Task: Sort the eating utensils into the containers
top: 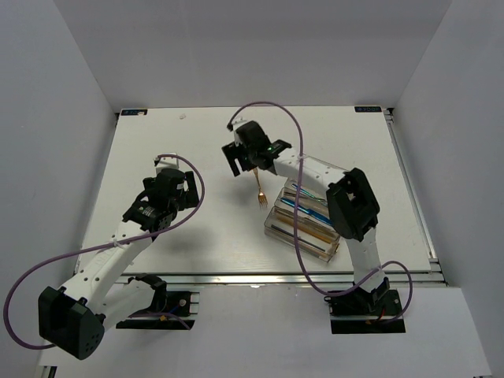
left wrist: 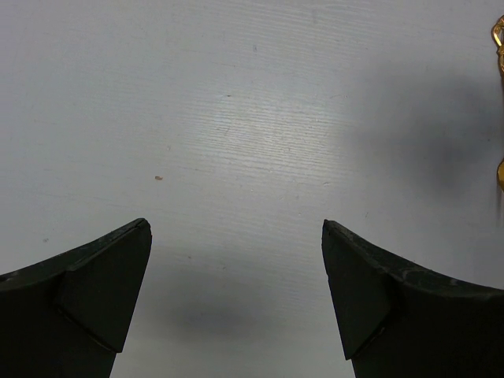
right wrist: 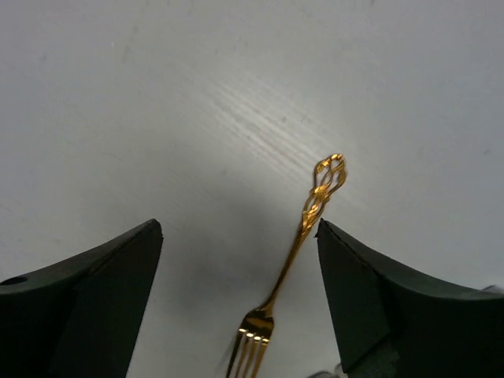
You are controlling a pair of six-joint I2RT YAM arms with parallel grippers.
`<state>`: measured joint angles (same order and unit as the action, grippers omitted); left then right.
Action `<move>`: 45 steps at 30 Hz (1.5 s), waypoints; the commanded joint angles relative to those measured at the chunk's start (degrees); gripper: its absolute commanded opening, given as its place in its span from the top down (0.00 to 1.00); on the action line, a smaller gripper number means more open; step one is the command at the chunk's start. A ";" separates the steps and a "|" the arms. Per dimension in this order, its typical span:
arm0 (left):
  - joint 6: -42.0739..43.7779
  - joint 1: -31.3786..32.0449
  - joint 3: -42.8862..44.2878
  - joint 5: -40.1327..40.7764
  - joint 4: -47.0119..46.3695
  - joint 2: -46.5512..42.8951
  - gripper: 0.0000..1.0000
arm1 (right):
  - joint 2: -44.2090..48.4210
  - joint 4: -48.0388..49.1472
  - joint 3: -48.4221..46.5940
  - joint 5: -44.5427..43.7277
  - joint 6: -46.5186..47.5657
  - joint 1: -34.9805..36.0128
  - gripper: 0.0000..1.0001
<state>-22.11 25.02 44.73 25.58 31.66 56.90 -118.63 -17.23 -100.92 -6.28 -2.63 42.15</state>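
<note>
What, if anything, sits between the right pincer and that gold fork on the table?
Nothing visible does. The right pincer hangs open directly over the gold fork, which lies uncovered on the white table.

clear tray [top: 276,228] far-left corner: gold fork [top: 259,193] lying just beside | over tray: right arm [top: 352,206] spans it | left of tray: open table [top: 197,150], passable

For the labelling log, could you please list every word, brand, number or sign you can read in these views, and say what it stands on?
No text is legible.
The far-left corner tag on the table: too small to read.
The far-right corner tag: too small to read.
The gold fork: no marking visible.
</note>
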 commanded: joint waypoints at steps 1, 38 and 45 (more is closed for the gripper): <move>-0.39 -0.05 1.41 0.87 0.42 -0.48 0.02 | 1.03 -5.26 0.53 -11.82 -7.73 1.44 0.20; -0.22 -0.05 1.32 -1.68 0.16 -2.59 0.02 | -13.29 -20.38 -3.05 -1.89 -12.13 -1.99 0.77; -0.22 -0.05 1.32 -1.68 0.16 -2.85 0.02 | -14.53 -19.33 -3.66 4.66 -12.39 -1.99 0.98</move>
<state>-22.11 25.02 44.73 24.36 31.75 55.59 -129.86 -35.97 -104.25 -7.77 -14.59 40.05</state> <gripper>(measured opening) 0.979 0.043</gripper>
